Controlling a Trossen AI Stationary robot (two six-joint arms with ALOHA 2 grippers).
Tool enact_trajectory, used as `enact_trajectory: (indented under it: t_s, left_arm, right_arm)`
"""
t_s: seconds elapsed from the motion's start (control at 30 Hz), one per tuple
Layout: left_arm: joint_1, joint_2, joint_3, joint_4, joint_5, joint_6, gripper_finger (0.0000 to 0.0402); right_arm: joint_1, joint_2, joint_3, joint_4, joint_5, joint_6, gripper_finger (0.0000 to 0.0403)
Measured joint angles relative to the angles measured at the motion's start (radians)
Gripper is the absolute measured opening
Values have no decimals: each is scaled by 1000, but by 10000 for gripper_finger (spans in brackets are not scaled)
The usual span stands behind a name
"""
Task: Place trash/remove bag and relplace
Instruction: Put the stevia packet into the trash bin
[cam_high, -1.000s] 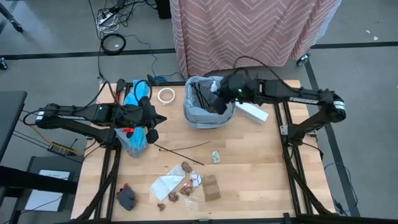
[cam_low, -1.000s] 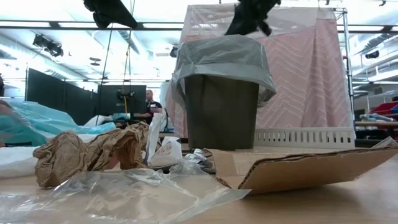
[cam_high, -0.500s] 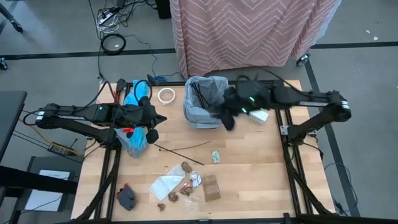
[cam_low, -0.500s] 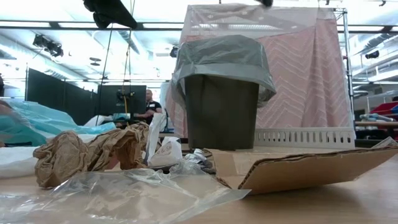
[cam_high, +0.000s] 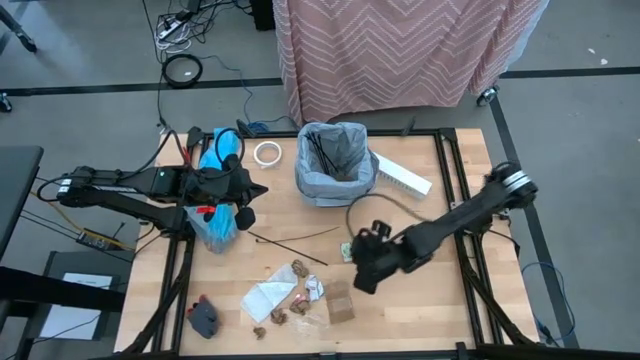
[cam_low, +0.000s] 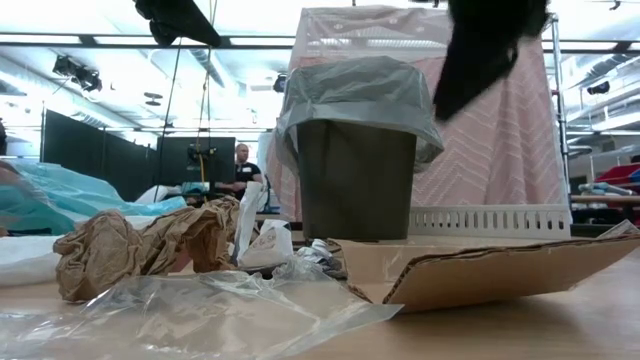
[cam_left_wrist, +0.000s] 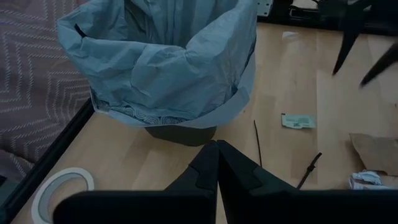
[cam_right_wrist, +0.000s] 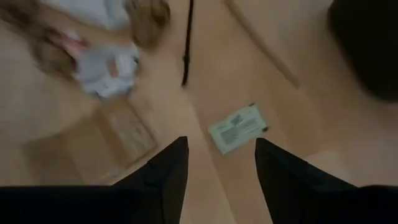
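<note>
The right end effector (cam_high: 362, 270) has left the bin and swung down across the table. A second ago it hung over the rim of the bin lined with the grey bag (cam_high: 335, 165), near the table's far edge; half a second ago it was just beside the bin on the side toward the long white box (cam_high: 403, 179). It is now out over the middle of the table, close to the small green-white wrapper (cam_high: 347, 251) and the cardboard scrap (cam_high: 340, 300), its arm stretched low from the right edge. Its fingers (cam_right_wrist: 166, 171), closer together before, now stand apart with nothing between them
</note>
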Motion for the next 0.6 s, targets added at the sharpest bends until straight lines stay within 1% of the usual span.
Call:
enact_trajectory:
  t_s: [0.1, 0.23, 0.4, 0.5, 0.6]
  left_arm:
    - [0, 0, 0, 0, 0, 0, 15]
    - [0, 0, 0, 0, 0, 0, 15]
    - [0, 0, 0, -1, 0, 0, 15]
    - [0, 0, 0, -1, 1, 1, 15]
    - [0, 0, 0, -1, 1, 1, 15]
  right_arm:
    - [-20, 91, -1, 30, -38, 2, 184]
    - [-53, 169, -1, 73, -61, 9, 216]
    - [-94, 219, -1, 101, -84, 5, 254]
    - [-119, 243, -1, 87, -97, 8, 264]
    - [-139, 266, -1, 90, -115, 8, 267]
